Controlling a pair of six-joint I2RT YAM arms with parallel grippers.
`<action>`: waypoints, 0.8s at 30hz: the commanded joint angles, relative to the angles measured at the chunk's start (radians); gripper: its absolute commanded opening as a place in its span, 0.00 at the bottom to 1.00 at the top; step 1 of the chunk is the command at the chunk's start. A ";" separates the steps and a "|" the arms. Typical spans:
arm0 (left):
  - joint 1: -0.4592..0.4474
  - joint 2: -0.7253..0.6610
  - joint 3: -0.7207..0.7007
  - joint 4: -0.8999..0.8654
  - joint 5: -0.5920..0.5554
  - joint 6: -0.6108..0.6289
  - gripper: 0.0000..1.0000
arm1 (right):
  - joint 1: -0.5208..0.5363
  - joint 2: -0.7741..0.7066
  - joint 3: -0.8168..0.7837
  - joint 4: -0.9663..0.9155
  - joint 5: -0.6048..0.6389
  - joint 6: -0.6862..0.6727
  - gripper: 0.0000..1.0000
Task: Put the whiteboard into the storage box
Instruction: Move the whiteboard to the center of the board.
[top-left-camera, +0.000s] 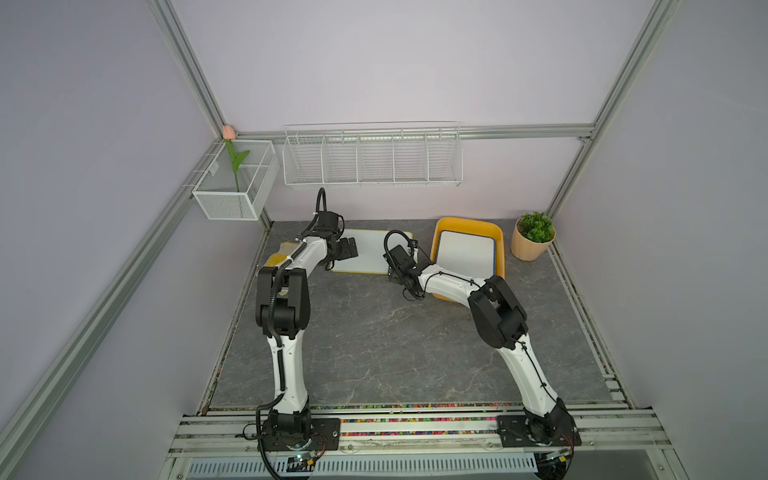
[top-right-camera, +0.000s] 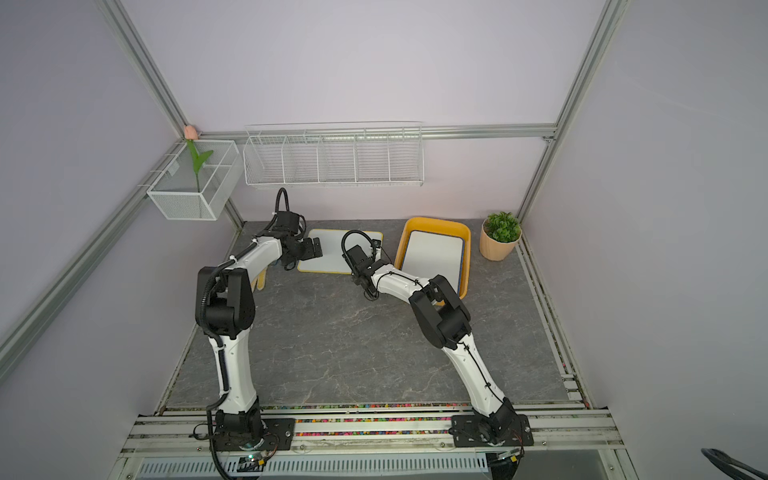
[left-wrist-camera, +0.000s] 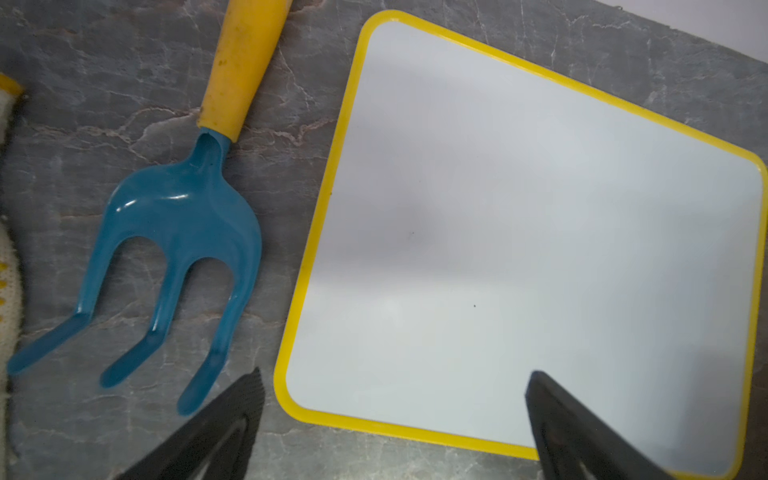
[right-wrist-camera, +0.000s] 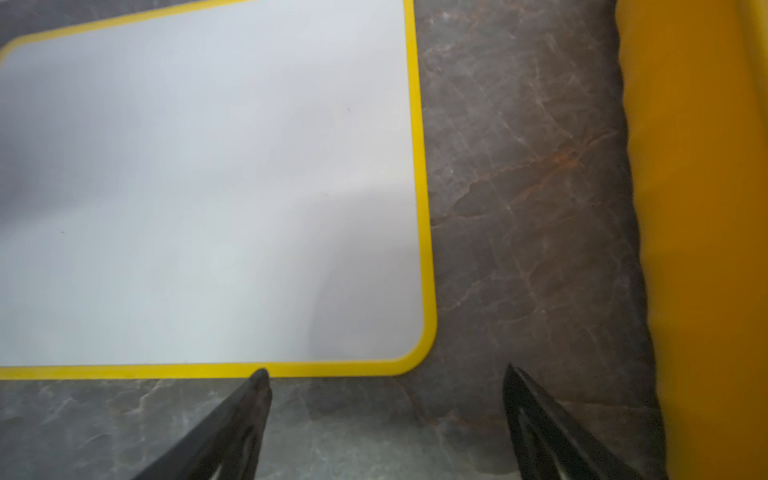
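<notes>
A whiteboard with a yellow frame (top-left-camera: 372, 254) (top-right-camera: 332, 255) lies flat on the table toward the back. The yellow-orange storage box (top-left-camera: 469, 222) (top-right-camera: 436, 222) stands to its right. A second, blue-edged whiteboard (top-left-camera: 465, 257) lies inside the box. My left gripper (top-left-camera: 347, 249) (left-wrist-camera: 397, 374) is open above the yellow whiteboard's (left-wrist-camera: 519, 249) left end, one finger over the board and one over the table. My right gripper (top-left-camera: 392, 274) (right-wrist-camera: 384, 370) is open at the board's (right-wrist-camera: 208, 187) near right corner, over bare table beside the box wall (right-wrist-camera: 698, 208). Neither gripper holds anything.
A hand fork (left-wrist-camera: 178, 232) with blue tines and a yellow handle lies left of the whiteboard, with a knitted glove (left-wrist-camera: 8, 249) beyond it. A potted plant (top-left-camera: 534, 237) stands right of the box. A wire rack (top-left-camera: 372, 160) and a mesh basket (top-left-camera: 235, 183) hang on the walls.
</notes>
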 joint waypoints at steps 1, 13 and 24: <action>0.003 0.039 0.044 0.036 -0.008 0.031 1.00 | -0.006 -0.003 0.032 0.074 -0.017 -0.045 0.89; 0.049 0.205 0.282 -0.058 0.125 0.002 1.00 | -0.066 0.117 0.184 0.011 -0.093 0.039 0.89; 0.055 0.303 0.423 -0.117 0.167 0.008 1.00 | -0.091 0.197 0.323 -0.127 -0.064 0.072 0.89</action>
